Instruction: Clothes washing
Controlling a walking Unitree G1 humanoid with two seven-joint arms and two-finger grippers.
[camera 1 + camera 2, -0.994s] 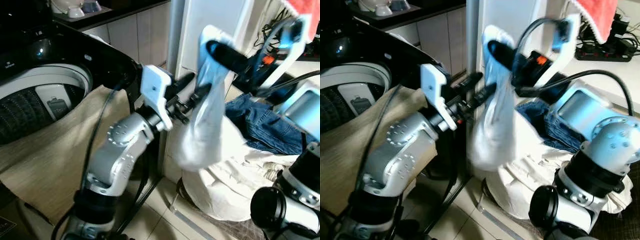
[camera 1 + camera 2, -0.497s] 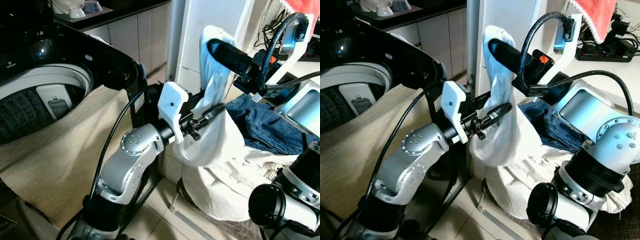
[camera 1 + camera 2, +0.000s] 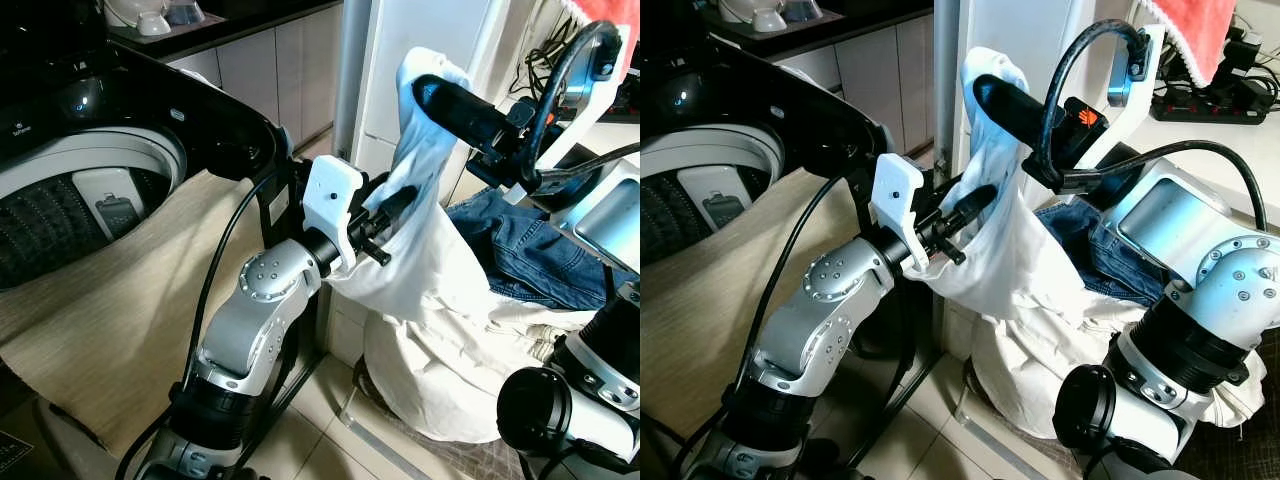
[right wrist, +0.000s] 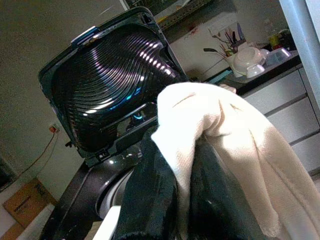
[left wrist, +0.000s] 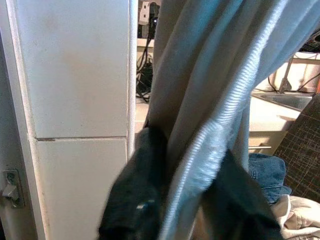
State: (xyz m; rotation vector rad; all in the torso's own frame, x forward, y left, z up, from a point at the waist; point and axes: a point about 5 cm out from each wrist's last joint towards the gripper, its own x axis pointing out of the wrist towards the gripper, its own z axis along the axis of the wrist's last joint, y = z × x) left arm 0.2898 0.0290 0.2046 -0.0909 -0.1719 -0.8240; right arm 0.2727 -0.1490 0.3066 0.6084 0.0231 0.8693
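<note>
A white garment hangs stretched between both grippers, beside the open top-loading washing machine. My right gripper holds its top end high, shut on the cloth, which drapes over the black fingers. Lower and nearer the machine, my left gripper is shut on a fold of the same garment, pinched between its fingers. The garment's lower part hangs in front of a pile of white laundry.
A beige cloth drapes over the machine's front edge. Blue jeans lie on the pile at right. A white pillar stands behind the garment. The raised black lid is at the back. A red towel hangs above a power strip.
My left gripper dropped to take a fold of the garment, then drew it toward the machine, pulling the cloth taut. The right gripper stayed high.
</note>
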